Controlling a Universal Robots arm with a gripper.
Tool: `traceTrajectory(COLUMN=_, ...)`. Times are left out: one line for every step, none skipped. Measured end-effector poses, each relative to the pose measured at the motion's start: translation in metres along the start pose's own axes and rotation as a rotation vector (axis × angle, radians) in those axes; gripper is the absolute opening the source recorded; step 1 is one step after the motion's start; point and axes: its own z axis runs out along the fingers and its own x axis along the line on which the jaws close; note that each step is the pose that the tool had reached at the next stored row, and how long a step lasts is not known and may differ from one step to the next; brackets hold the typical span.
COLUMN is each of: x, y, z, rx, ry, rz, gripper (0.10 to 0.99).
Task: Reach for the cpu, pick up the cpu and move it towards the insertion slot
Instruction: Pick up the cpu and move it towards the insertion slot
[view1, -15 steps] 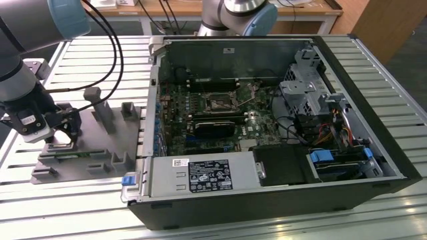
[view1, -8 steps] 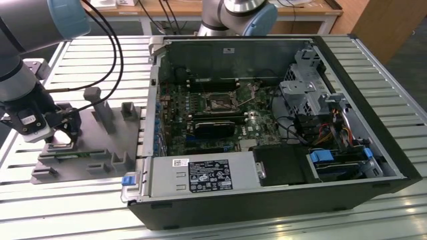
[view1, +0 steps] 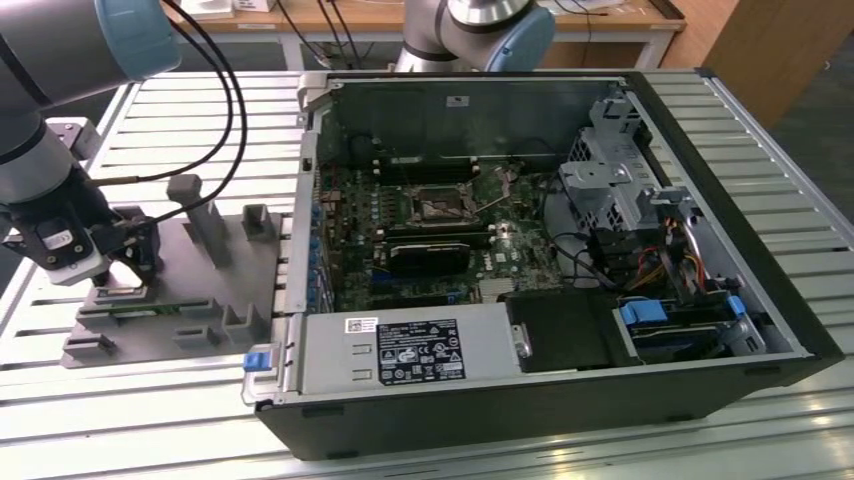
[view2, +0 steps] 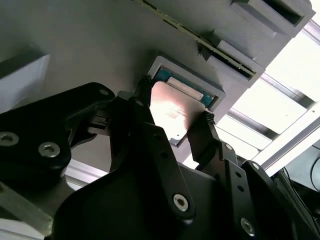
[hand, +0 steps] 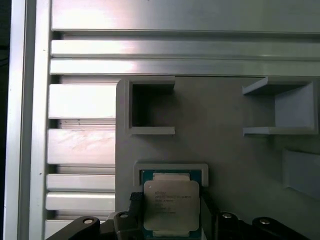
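Pick-up step: the pincer (view2: 175, 103) looks clenched on the cpu (view2: 172, 111), held between its fingertips (view2: 205, 124) in the tray (view2: 90, 45); lifting calls for a level rise.

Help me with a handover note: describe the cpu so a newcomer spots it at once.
On the exterior view's left of the open case sits a grey tray. The gripper is down at its end farthest from the case, closed on the cpu over a square recess. It is the one flat silvery square amid grey plastic.
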Motion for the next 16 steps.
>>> traceTrajectory(x=0.0, y=0.0, z=0.0, rx=-0.001, ry=-0.0001, rz=0.0, gripper=0.541)
traceTrajectory(x=0.0, y=0.0, z=0.0, rx=-0.001, ry=-0.0002, rz=0.0, gripper=0.541)
traceTrajectory(x=0.0, y=0.0, z=-0.0002, rx=-0.002, ry=-0.0003, rz=0.0, gripper=0.541)
traceTrajectory(x=0.0, y=0.0, z=-0.0006, rx=-0.003, ry=-0.0004, rz=0.0, gripper=0.541)
traceTrajectory(x=0.0, y=0.0001, z=-0.0014, rx=-0.004, ry=-0.0005, rz=0.0, gripper=0.541)
traceTrajectory(x=0.0, y=0.0001, z=-0.0026, rx=-0.005, ry=-0.0002, rz=0.0, gripper=0.541)
traceTrajectory(x=0.0, y=0.0002, z=-0.0036, rx=-0.005, ry=-0.0002, rz=0.0, gripper=0.541)
traceTrajectory(x=0.0, y=0.0002, z=-0.0047, rx=-0.005, ry=-0.0001, rz=0.0, gripper=0.541)
traceTrajectory(x=0.0, y=0.0002, z=-0.0058, rx=-0.005, ry=-0.0001, rz=0.0, gripper=0.541)
traceTrajectory(x=0.0, y=0.0003, z=-0.0065, rx=-0.005, ry=-0.0002, rz=0.0, gripper=0.541)
traceTrajectory(x=-0.0001, y=0.0003, z=-0.0066, rx=-0.006, ry=-0.0004, rz=0.0, gripper=0.541)
traceTrajectory(x=0.0, y=0.0003, z=-0.0069, rx=-0.006, ry=-0.0004, rz=0.0, gripper=0.541)
traceTrajectory(x=0.0, y=0.0003, z=-0.0076, rx=-0.005, ry=-0.0001, rz=0.0, gripper=0.541)
traceTrajectory(x=0.0, y=0.0003, z=-0.0081, rx=-0.005, ry=-0.0001, rz=0.0, gripper=0.541)
traceTrajectory(x=0.0, y=0.0003, z=-0.0086, rx=-0.005, ry=-0.0001, rz=0.0, gripper=0.541)
traceTrajectory(x=0.0001, y=0.0004, z=-0.0094, rx=-0.005, ry=0.0, rz=0.0, gripper=0.541)
